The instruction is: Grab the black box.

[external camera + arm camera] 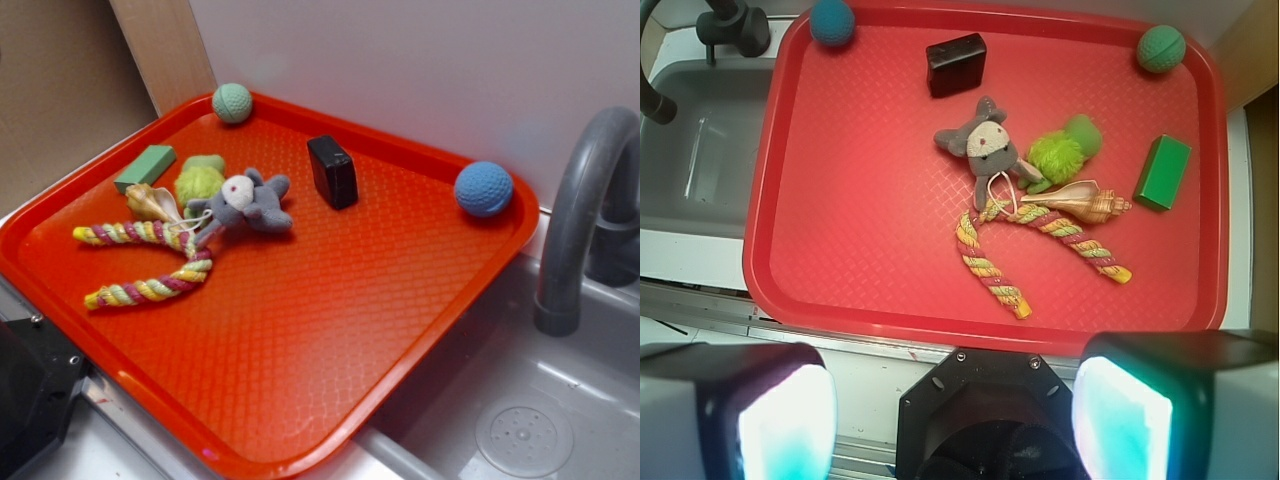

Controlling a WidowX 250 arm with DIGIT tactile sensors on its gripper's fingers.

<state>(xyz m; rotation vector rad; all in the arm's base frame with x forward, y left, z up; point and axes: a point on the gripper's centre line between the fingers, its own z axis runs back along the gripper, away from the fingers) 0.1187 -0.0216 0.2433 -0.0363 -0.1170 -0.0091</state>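
While hand (954,415) hangs spread | black box (332,171) upright on tray (330,330) | long axis toward blue ball (484,189)

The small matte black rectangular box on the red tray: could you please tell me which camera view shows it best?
The exterior view: the small matte black rectangular box stands upright there, close, with its top and two sides visible. The wrist view shows it from above, farther off near the red plastic tray's far rim.

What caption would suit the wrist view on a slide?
Open gripper looks down on a red tray holding the black box, two balls and a rope toy.
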